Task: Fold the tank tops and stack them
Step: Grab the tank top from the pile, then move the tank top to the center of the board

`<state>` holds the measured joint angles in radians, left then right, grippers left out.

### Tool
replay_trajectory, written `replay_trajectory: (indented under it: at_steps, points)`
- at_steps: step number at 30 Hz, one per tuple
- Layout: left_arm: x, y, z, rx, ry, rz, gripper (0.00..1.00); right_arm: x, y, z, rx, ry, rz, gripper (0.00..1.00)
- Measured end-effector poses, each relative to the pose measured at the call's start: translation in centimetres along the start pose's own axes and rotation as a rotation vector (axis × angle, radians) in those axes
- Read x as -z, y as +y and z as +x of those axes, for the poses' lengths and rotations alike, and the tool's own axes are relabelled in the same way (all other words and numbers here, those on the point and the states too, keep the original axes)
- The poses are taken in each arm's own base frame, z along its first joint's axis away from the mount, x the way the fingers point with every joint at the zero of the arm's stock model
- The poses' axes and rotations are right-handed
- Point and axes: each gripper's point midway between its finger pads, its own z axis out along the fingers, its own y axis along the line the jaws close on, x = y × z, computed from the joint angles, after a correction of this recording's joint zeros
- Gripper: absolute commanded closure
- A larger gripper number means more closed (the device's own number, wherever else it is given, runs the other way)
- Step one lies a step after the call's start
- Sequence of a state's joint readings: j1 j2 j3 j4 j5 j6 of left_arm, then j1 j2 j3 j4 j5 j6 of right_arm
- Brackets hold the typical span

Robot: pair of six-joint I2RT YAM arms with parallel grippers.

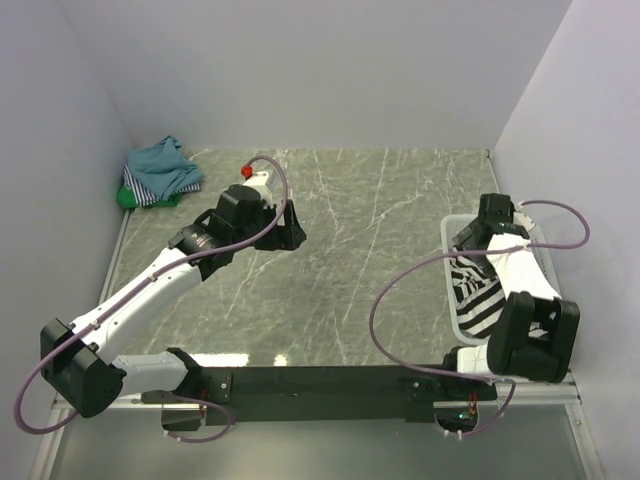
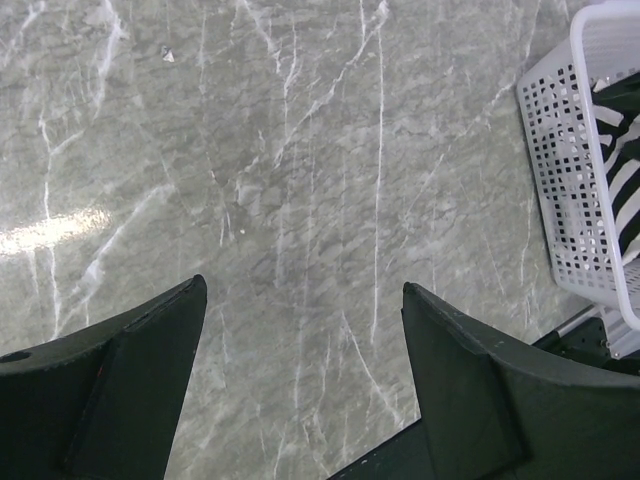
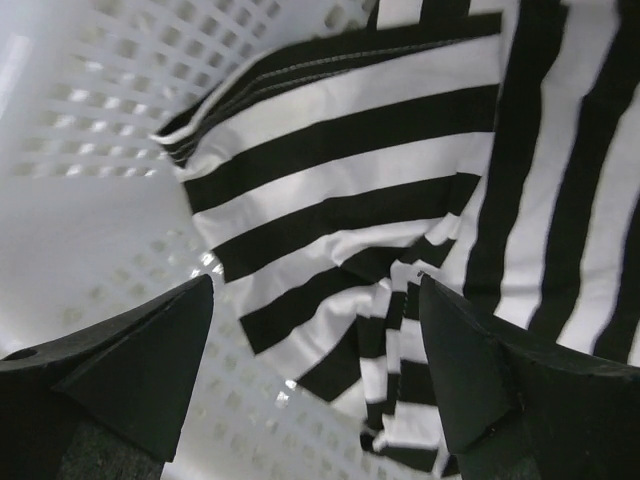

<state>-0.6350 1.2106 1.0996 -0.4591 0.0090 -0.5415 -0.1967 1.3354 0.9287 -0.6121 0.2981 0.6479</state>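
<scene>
Basket [image 3: 90, 150] walls hem striped top [image 3: 340, 200], seemingly crumpled.

Reaches far forward and to the right with the white-and-black left arm [image 1: 135, 293], wrist angled down. Holds the black two-finger left gripper [image 1: 285, 230] [image 2: 300, 290] spread wide, nothing between its fingers. Folds the white-and-black right arm [image 1: 508, 272] sharply at its dark elbow joint near the base, forearm running forward. Points the black two-finger right gripper [image 1: 480, 232] [image 3: 315, 285] downward, jaws wide apart, clamped on nothing.
</scene>
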Motion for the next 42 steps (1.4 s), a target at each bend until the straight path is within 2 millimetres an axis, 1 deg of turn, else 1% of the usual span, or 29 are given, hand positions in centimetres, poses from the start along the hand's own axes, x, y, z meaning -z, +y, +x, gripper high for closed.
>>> replay_trajectory:
  at_steps: [3,6,8,9,10,12,13,15,16,17,20,21,22,25,26,29,30,32,34,36,37,38,39,41,42]
  points:
    - [-0.1,0.0,0.2,0.007,0.01,0.01,0.15,-2.1,-0.3,1.6,-0.008,0.057,0.019,0.11]
    - [-0.3,0.2,0.7,0.014,0.029,0.015,0.16,-4.1,-0.6,3.7,-0.012,0.124,0.028,0.13]
    - [-0.5,0.3,1.1,0.02,0.043,0.017,0.16,-5.1,-0.7,4.9,-0.013,0.165,0.039,0.17]
    - [-0.6,0.4,1.3,0.024,0.049,0.017,0.16,-5.5,-0.8,5.1,-0.012,0.176,0.045,0.19]
    - [-0.7,0.5,1.5,0.03,0.055,0.015,0.16,-5.6,-0.8,5.2,-0.011,0.177,0.047,0.28]
    - [-0.8,0.6,1.7,0.035,0.062,0.013,0.16,-5.7,-0.9,5.0,-0.012,0.171,0.048,0.39]
    - [-0.8,0.5,1.8,0.038,0.064,0.015,0.16,-5.8,-0.9,4.9,-0.015,0.168,0.048,0.56]
    - [-0.8,0.5,1.7,0.039,0.065,0.018,0.16,-5.7,-1.2,4.8,-0.021,0.159,0.051,0.76]
    - [-0.8,0.5,1.7,0.039,0.065,0.018,0.16,-5.6,-1.4,4.7,-0.027,0.153,0.05,0.97]
    - [-0.8,0.5,1.8,0.04,0.066,0.019,0.16,-5.3,-1.4,4.5,-0.029,0.146,0.048,1.0]
    - [-0.8,0.4,1.8,0.043,0.068,0.024,0.16,-4.2,-1.5,3.5,-0.05,0.111,0.04,1.0]
    - [-0.8,0.4,1.8,0.043,0.069,0.025,0.16,-3.5,-1.6,3.0,-0.054,0.089,0.039,1.0]
    - [-0.8,0.3,1.8,0.044,0.071,0.027,0.17,-2.6,-1.7,2.2,-0.061,0.066,0.032,1.0]
    - [-0.9,0.3,1.9,0.044,0.076,0.03,0.17,0.5,-1.4,-1.0,-0.091,-0.035,0.005,1.0]
    - [-0.9,0.3,1.9,0.045,0.076,0.03,0.17,2.1,-1.1,-2.7,-0.107,-0.086,-0.015,1.0]
    - [-0.9,0.3,1.9,0.044,0.077,0.03,0.17,6.3,-0.3,-6.9,-0.15,-0.214,-0.073,1.0]
    - [-0.9,0.3,1.9,0.044,0.077,0.03,0.17,8.4,0.1,-8.5,-0.161,-0.264,-0.098,1.0]
    - [-0.9,0.3,1.9,0.044,0.077,0.029,0.17,11.7,1.0,-10.6,-0.171,-0.335,-0.144,1.0]
    - [-0.9,0.4,1.9,0.045,0.074,0.025,0.17,15.9,3.1,-12.6,-0.166,-0.415,-0.225,1.0]
    - [-0.9,0.6,1.7,0.048,0.068,0.017,0.16,20.1,5.8,-13.5,-0.14,-0.463,-0.33,1.0]
    - [-0.8,0.8,1.5,0.051,0.062,0.011,0.16,22.9,7.8,-13.6,-0.114,-0.482,-0.405,1.0]
    - [-0.7,1.0,1.2,0.054,0.052,0.005,0.16,24.7,9.1,-13.8,-0.1,-0.498,-0.455,1.0]
    - [-0.6,1.3,0.7,0.06,0.039,-0.003,0.16,27.3,11.1,-13.6,-0.064,-0.5,-0.523,1.0]
    - [0.0,2.1,-0.8,0.082,-0.004,-0.025,0.16,31.4,14.5,-13.2,-0.025,-0.512,-0.645,1.0]
    - [0.4,2.7,-1.8,0.101,-0.035,-0.041,0.15,33.2,16.2,-12.6,0.002,-0.508,-0.709,1.0]
